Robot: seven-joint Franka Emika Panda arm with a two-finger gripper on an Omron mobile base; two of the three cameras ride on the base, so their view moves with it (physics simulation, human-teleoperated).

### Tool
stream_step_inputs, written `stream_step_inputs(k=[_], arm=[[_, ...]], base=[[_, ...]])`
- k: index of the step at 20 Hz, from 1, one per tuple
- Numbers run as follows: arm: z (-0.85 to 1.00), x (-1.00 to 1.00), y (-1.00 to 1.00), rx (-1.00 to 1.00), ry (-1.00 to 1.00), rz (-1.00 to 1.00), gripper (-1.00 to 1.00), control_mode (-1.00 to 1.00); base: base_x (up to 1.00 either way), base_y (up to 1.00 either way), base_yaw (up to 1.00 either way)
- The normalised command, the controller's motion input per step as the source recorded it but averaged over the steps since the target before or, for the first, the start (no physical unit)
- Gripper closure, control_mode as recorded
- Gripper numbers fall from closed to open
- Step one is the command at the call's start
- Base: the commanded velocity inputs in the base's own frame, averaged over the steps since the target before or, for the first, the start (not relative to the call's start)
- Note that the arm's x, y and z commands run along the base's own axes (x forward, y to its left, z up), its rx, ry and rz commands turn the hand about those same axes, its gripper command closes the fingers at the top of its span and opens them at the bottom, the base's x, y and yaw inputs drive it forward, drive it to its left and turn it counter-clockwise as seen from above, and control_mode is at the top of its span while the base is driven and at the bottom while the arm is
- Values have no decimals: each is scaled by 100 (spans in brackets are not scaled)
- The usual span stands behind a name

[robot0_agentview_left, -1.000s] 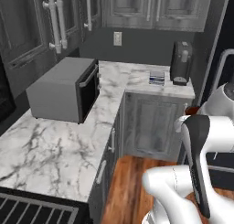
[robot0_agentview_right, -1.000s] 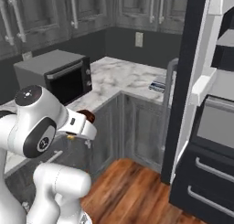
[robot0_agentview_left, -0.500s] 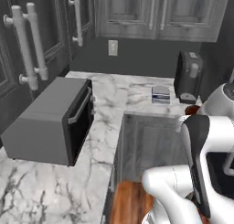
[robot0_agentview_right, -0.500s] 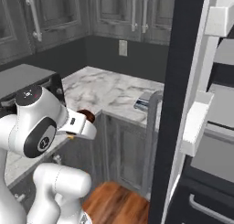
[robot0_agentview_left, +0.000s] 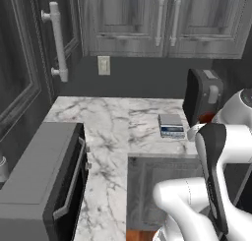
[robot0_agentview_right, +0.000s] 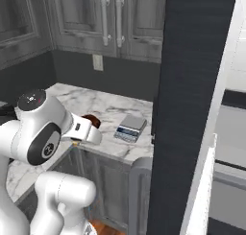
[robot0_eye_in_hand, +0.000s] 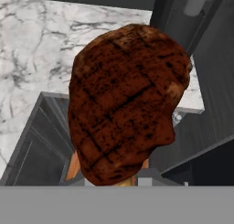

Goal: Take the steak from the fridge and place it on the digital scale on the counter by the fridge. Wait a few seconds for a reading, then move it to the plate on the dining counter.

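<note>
The fridge [robot0_agentview_right: 192,85] rises just right of the digital scale [robot0_agentview_right: 130,127] on the counter [robot0_agentview_left: 113,127]. My gripper [robot0_agentview_right: 91,128], nearly closed, grips the steak [robot0_eye_in_hand: 128,99] left of the scale; I should centre above the platform, then lower gently.

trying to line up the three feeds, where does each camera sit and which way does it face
Left base view: behind the arm's left, facing the counter corner, digital scale and wall cupboards; white arm lower right.
Right base view: behind the arm's right, facing the scale and fridge; arm lower left.
Hand view: on the hand, looking along the gripper at the steak it holds.
Both base views share scale and counter.
</note>
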Motion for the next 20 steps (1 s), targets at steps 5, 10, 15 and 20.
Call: stream_step_inputs(k=[5,10,15,20], arm=[[0,0,0,0,0,0,100,100],[0,0,0,0,0,0,100,100],[0,0,0,0,0,0,100,100],[0,0,0,0,0,0,100,100]], base=[[51,42,-37],[28,51,-24],[62,62,-11],[74,51,2]])
